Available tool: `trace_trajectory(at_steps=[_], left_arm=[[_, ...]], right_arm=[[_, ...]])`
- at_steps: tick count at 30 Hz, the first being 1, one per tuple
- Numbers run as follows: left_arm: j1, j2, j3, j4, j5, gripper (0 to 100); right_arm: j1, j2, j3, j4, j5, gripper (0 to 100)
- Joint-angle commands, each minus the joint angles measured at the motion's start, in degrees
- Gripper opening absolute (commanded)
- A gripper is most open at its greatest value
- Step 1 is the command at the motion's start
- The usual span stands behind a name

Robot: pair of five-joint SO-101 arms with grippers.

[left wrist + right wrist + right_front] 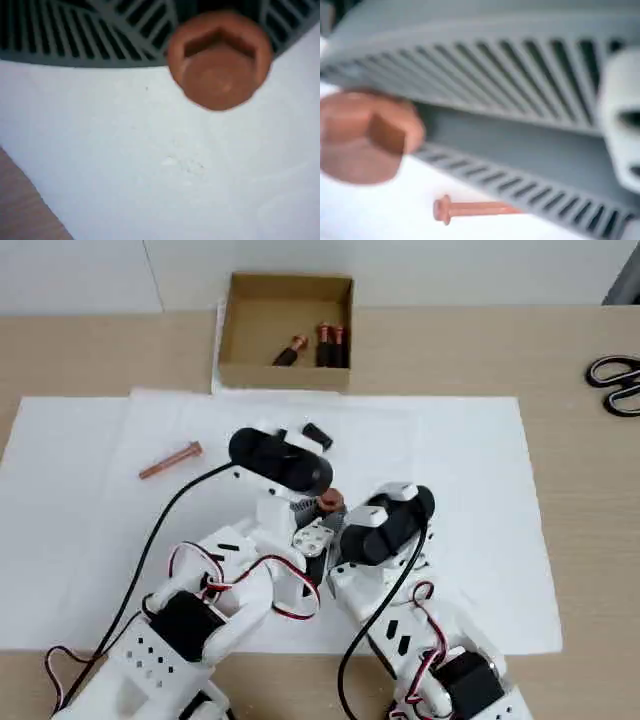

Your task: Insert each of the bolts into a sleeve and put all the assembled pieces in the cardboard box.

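Left hand at copper bolt, head apparently hexagonal.

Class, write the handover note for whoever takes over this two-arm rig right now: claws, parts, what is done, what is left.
Claws: left claw and right claw meet mid-paper at the centre bolt, copper head showing. Open or shut cannot be told, nor whether that bolt has a sleeve.
Parts: one bare bolt lies on the white paper, left of the arms. One loose black sleeve lies beyond them, towards the cardboard box.
Done: three assembled pieces are in the box.
Left: finish the centre bolt and box it, then sleeve and box the bare bolt.
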Motion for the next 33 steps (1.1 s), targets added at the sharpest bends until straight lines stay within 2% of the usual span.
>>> trace_trajectory(at_steps=[1,7,14,19,22,25,29,33], left_arm=[[0.2,-0.8,-0.3,0.4,-0.6,5],[0.2,-1.2,-0.7,4.7,-0.3,22],[-1.0,-1.3,-8.9,14.7,-0.4,24],[-12.5,-1.3,-19.1,24.8,-0.6,24],[-20.6,-1.3,-20.7,30.9,-1.0,24],[-26.9,-1.2,-20.6,36.0,-6.2,24],[-32.9,-1.2,-20.7,38.2,-13.6,24],[-36.4,-1.2,-20.7,38.2,-14.3,24]], right_arm=[[0.0,-0.9,-0.7,-1.5,-0.5,0.4],[0.0,-0.7,-0.7,-1.5,-0.5,0.4],[0.0,-0.6,-0.6,-1.5,-0.5,0.4],[0.7,-0.6,-0.4,-1.5,-0.5,0.3],[3.5,-0.6,-0.7,-1.5,-0.4,0.3],[6.5,-0.6,-0.5,-0.9,-0.4,0.3],[11.1,-0.5,-0.7,-0.9,-0.4,0.3],[18.0,0.9,-1.5,-1.7,2.4,0.3]])
